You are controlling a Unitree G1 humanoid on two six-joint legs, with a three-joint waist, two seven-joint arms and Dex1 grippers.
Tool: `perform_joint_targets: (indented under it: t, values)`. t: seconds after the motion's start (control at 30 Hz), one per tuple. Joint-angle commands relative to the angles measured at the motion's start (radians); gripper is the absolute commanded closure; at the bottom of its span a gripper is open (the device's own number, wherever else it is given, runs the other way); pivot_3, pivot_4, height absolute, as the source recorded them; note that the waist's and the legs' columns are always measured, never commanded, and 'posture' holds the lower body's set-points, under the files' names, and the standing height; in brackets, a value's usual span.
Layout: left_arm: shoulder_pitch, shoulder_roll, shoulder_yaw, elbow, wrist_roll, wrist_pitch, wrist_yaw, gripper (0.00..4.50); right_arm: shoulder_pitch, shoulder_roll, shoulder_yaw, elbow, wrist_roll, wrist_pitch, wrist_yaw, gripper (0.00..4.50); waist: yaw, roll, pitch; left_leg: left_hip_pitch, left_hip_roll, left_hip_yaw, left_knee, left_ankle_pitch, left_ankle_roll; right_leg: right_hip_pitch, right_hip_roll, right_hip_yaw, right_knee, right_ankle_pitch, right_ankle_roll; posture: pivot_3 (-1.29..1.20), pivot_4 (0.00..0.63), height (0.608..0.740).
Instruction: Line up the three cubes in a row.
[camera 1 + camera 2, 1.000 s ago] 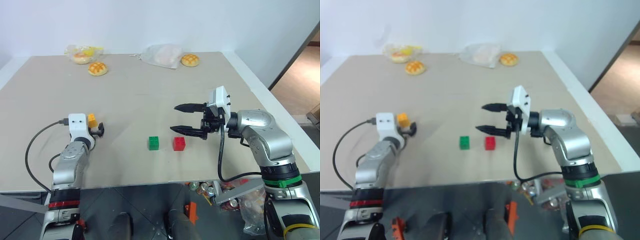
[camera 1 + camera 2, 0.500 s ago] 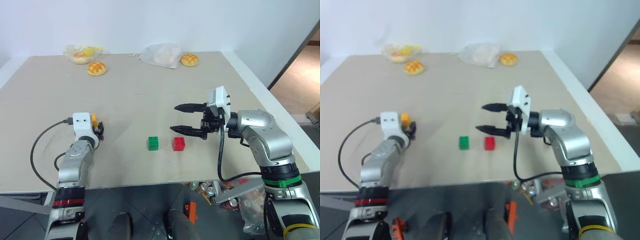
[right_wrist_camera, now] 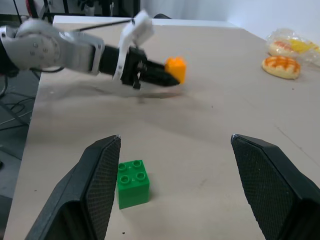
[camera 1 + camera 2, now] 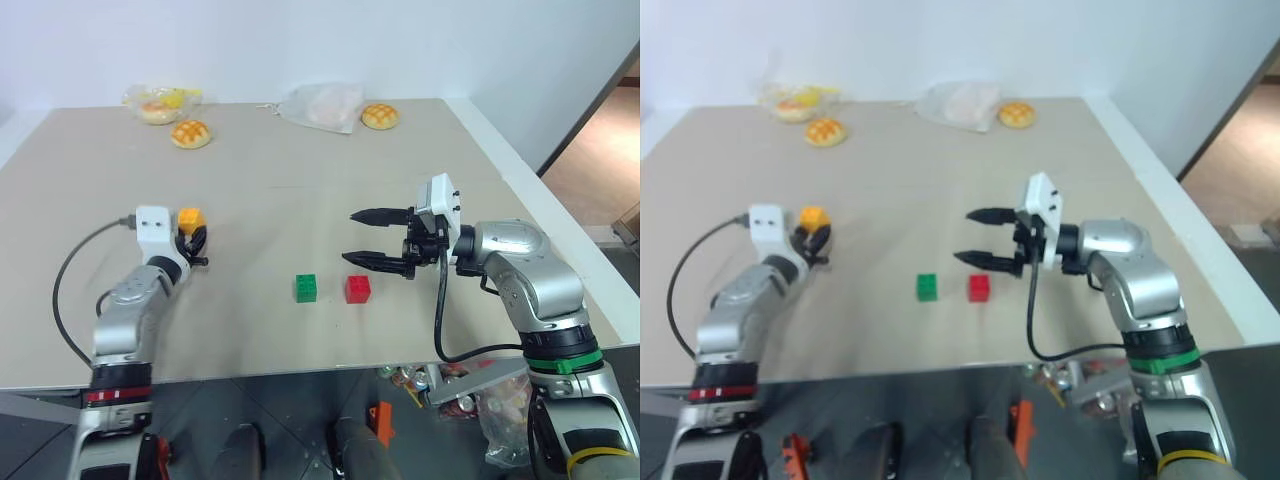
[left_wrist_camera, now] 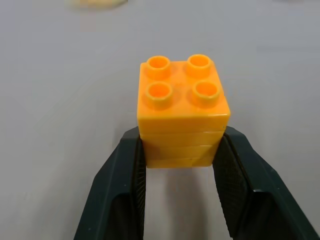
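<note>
Gripping the orange-yellow cube between its two black fingers, our left gripper is holding it clear of the table at the left of the head views; our wrist view is showing the jaws pressed against the block's lower sides, studs facing up, while the finger roots are cut off by the frame edge. We are seeing the green cube and the red cube sitting side by side but apart, low in the middle of the head views, well apart from the lifted block. Our right gripper is hovering just to the right of and above the red cube with its jaws spread wide and nothing between them; its wrist view is catching the green cube between the fingers, while the red one is hard to place there. Along the upper edge of the table we are making out two golden buns, a clear bag whose contents are too blurred to tell, and a second wrapped item at upper left.
</note>
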Motion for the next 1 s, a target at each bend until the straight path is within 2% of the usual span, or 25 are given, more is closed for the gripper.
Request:
perform_joint_targets:
  t: [0.03, 0.1, 0.17, 0.33, 0.57, 1.0]
  values:
    - [0.056, 0.119, -0.046, -0.114, -0.098, -0.031, -0.314, 3.2, -0.016, -0.023, -0.025, -0.018, 0.012, -0.004, 0.017, 0.84, -0.001, 0.0, 0.0, 0.0, 0.0, 0.0, 0.0, -0.001, -0.001, 0.0, 0.0, 0.0, 0.0, -0.001, 0.0, 0.0, 0.15, 0.74]
    - [0.117, 0.214, -0.073, -0.139, -0.127, -0.073, -0.51, 3.2, -0.004, -0.041, -0.036, -0.032, 0.028, 0.011, 0.03, 0.84, -0.004, 0.0, 0.0, 0.0, 0.001, 0.001, -0.001, -0.003, -0.004, 0.0, 0.0, 0.0, 0.0, -0.003, 0.0, 0.0, 0.15, 0.74]
    - [0.153, 0.286, -0.091, -0.123, -0.129, -0.114, -0.636, 3.2, 0.01, -0.058, -0.048, -0.042, 0.041, 0.02, 0.039, 0.84, -0.003, 0.0, 0.0, 0.0, 0.001, 0.001, -0.002, -0.004, -0.004, -0.001, 0.0, 0.0, 0.0, -0.005, -0.001, 0.0, 0.15, 0.74]
    - [0.185, 0.362, -0.164, -0.052, -0.084, -0.248, -0.843, 3.2, 0.04, -0.081, -0.073, -0.058, 0.054, 0.033, 0.027, 0.84, 0.003, 0.0, 0.0, -0.001, 0.002, 0.0, -0.002, -0.004, -0.003, -0.002, 0.0, -0.002, 0.0, -0.009, -0.007, 0.0, 0.15, 0.74]
    - [0.117, 0.328, -0.267, 0.085, -0.017, -0.372, -0.955, 3.2, 0.063, -0.088, -0.085, -0.099, 0.06, 0.052, 0.004, 0.84, 0.003, 0.0, 0.0, -0.001, 0.002, 0.001, 0.0, -0.004, -0.003, -0.002, 0.0, -0.001, 0.0, -0.008, -0.006, 0.0, 0.15, 0.74]
    - [-0.081, 0.273, -0.291, 0.419, 0.043, -0.509, -1.044, 3.2, 0.074, -0.117, -0.104, -0.131, 0.075, 0.08, -0.007, 0.84, 0.002, 0.0, 0.0, -0.002, 0.002, 0.0, 0.001, -0.004, -0.002, -0.002, 0.001, -0.001, 0.001, -0.006, -0.003, 0.0, 0.15, 0.74]
